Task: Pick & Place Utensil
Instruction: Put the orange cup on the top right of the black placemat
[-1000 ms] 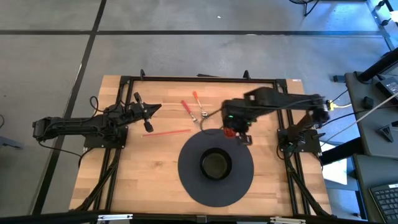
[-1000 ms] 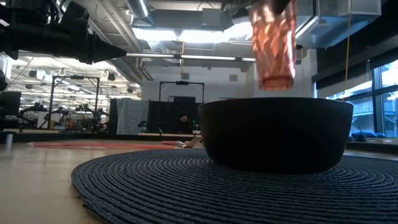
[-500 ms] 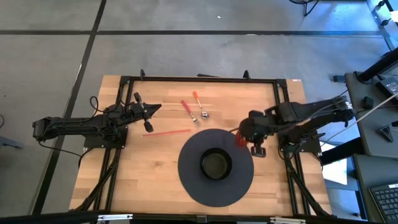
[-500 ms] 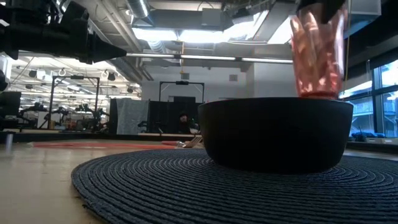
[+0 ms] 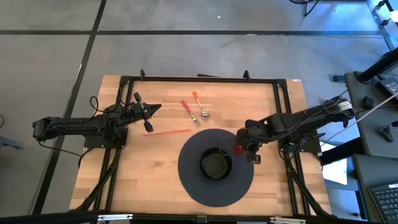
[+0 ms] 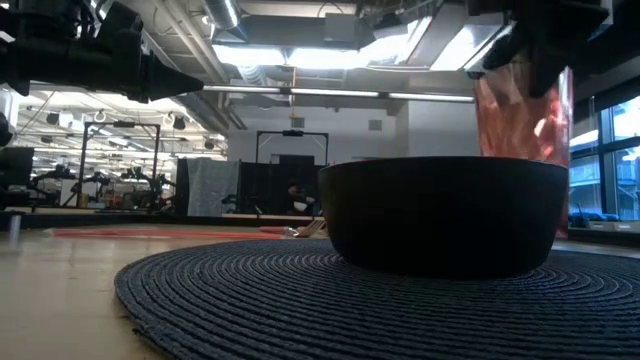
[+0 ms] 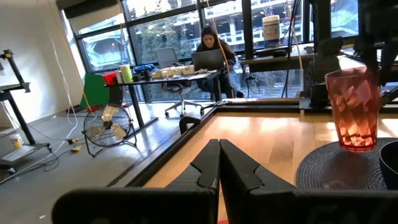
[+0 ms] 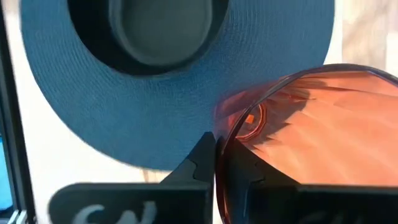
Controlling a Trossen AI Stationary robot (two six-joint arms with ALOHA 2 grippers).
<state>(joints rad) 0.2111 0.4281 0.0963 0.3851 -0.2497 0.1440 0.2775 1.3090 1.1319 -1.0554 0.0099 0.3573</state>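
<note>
A red see-through cup (image 5: 239, 148) stands upright at the right edge of the round dark mat (image 5: 193, 180), held by my right gripper (image 5: 247, 148). It also shows in the low view (image 6: 525, 115), behind the black bowl (image 6: 440, 215), and in the left wrist view (image 7: 353, 109). The bowl (image 5: 216, 165) sits in the middle of the mat. A fork, a spoon (image 5: 186, 109) (image 5: 200, 104) and a thin red stick (image 5: 166, 132) lie on the wood on the far side of the mat. My left gripper (image 5: 151, 109) waits shut at the table's left (image 7: 219, 146). My right gripper (image 8: 216, 140) pinches the cup's wall at the rim (image 8: 219, 127), one finger (image 8: 198, 158) outside and the other inside. It comes from above, slanting in from the table's right. The cup is upright; its base (image 7: 356, 147) is at the mat, touching or not I cannot tell.
The black frame rails (image 5: 199, 79) run round the wooden table top. Bare wood lies left of the mat (image 5: 149, 168). A person sits at a desk (image 7: 210, 46) in the room beyond the table.
My right gripper has carried the cup from above the mat's far right part toward the table's near right and down. In the low view the cup has moved right and sunk behind the bowl. The right arm has drawn back toward its base.
</note>
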